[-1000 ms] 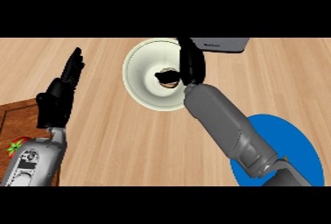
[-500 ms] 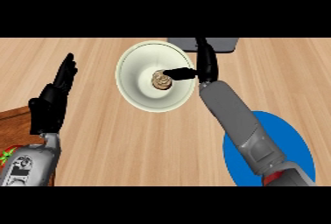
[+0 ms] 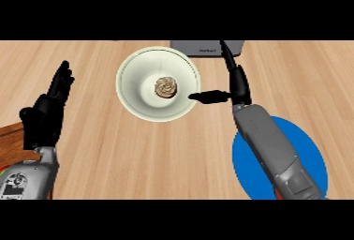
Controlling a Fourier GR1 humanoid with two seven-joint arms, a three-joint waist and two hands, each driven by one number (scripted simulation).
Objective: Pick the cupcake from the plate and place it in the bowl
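The brown swirled cupcake point(image 3: 166, 87) sits in the middle of the cream bowl point(image 3: 138, 105), free of both hands. My right hand point(image 3: 237, 86) stands open just right of the bowl, fingers straight and pointing away, thumb reaching left to the bowl's rim. The blue plate point(image 3: 307, 157) lies at the lower right, partly hidden under my right forearm, with a bit of something red showing at its lower edge. At the left edge my left hand point(image 3: 47, 115) rests open, fingers up, well away from the bowl.
A grey flat object point(image 3: 204, 47) lies at the back, just beyond the bowl and my right hand's fingertips. A dark wooden board point(image 3: 10, 136) shows at the lower left by my left forearm. Bare wooden counter lies between the bowl and the front edge.
My right hand has drawn back to the right, off the bowl, and opened. The cupcake it covered a second ago now lies uncovered in the bowl. My left hand barely moved.
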